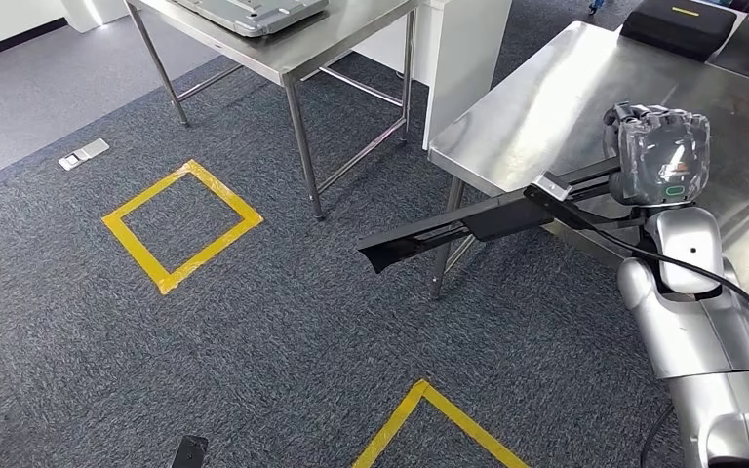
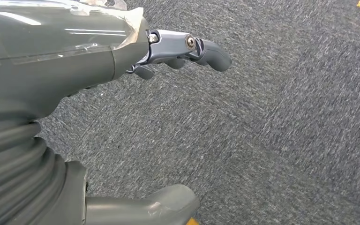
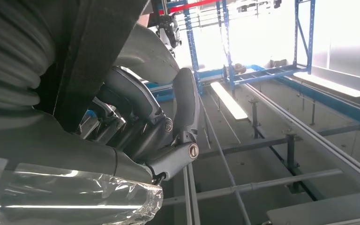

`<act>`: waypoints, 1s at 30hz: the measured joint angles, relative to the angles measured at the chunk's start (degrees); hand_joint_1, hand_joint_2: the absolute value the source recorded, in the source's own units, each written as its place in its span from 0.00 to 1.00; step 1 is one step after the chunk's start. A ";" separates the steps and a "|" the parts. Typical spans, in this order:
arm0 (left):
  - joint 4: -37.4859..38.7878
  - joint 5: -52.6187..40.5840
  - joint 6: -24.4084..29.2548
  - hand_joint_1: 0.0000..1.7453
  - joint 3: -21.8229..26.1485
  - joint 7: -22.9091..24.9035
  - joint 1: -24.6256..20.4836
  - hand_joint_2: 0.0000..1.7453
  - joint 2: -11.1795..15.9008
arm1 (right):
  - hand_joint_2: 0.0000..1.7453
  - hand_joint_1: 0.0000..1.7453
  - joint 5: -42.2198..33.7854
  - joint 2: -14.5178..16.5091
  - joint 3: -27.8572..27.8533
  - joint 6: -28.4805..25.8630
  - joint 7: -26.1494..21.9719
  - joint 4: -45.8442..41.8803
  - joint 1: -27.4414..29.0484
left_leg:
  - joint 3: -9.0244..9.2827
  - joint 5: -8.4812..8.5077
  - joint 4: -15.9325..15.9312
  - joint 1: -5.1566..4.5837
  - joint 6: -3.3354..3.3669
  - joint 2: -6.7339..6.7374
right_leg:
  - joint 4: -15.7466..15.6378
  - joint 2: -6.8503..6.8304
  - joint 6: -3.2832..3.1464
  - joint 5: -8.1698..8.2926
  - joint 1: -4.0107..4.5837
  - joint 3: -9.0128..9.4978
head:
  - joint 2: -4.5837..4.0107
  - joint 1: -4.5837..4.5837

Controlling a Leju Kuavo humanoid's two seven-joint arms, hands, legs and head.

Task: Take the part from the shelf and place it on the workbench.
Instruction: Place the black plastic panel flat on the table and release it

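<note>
We've got the part [image 1: 478, 222] in the right hand [image 1: 659, 156]: a long, flat black bar with a bent or flared tip at the far end, held by its near end, so nearly all of its length sticks out leftward past the bench [image 1: 546, 107] corner and hangs over the carpet [image 1: 254, 322]. It looks rigid (no sag along the span), probably sheet metal or hard plastic, and likely not heavy, but the long overhang should put real torque on the grip. End-held like this it may swing or twist in the fingers; a hold nearer mid-length would be steadier, though we judge a regrip isn't worth the risk now.

In the right wrist view the fingers [image 3: 136, 108] are curled round the dark strip of the part [image 3: 98, 51], clenched on it. The surface looks smooth, so slipping is plausible if the wrist rolls.

The bench top is bare stainless steel right under and behind the hand, so a set-down should be close. Lay it flat, and mind the far tip and the bench leg [image 1: 446, 244] below it.

The left hand [image 2: 178, 51] hangs over the carpet, fingers loosely bent with thumb apart, holding nothing.

A second bench [image 1: 293, 49] stands farther left, yellow tape squares [image 1: 183, 224] on the floor.
</note>
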 joint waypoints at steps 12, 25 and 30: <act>-0.09 -0.09 -0.25 0.00 0.02 0.03 -0.29 1.00 0.11 | 1.00 1.00 0.36 -0.19 -0.38 0.03 0.09 -0.48 0.61 | 8.25 8.27 -16.85 -0.55 3.32 0.07 | 6.58 0.16 1.61 -3.39 0.44 -4.13 | 0.00 0.19; -0.10 -0.09 -0.27 0.00 0.02 -0.48 -0.23 1.00 -0.04 | 1.00 1.00 0.82 -0.10 -0.39 -0.25 0.04 -0.48 1.43 | 4.12 9.95 -16.14 -0.46 0.78 0.48 | -2.95 -0.13 1.24 -2.99 0.19 6.13 | 0.00 -0.21; -0.10 -0.34 0.18 0.00 0.02 -1.12 -0.12 1.00 -0.03 | 1.00 1.00 0.99 -0.01 -0.29 -0.22 -0.08 -0.39 1.60 | 3.77 12.38 -17.38 -0.44 2.62 0.13 | -2.95 0.11 0.34 -2.04 0.86 5.03 | 0.00 -0.43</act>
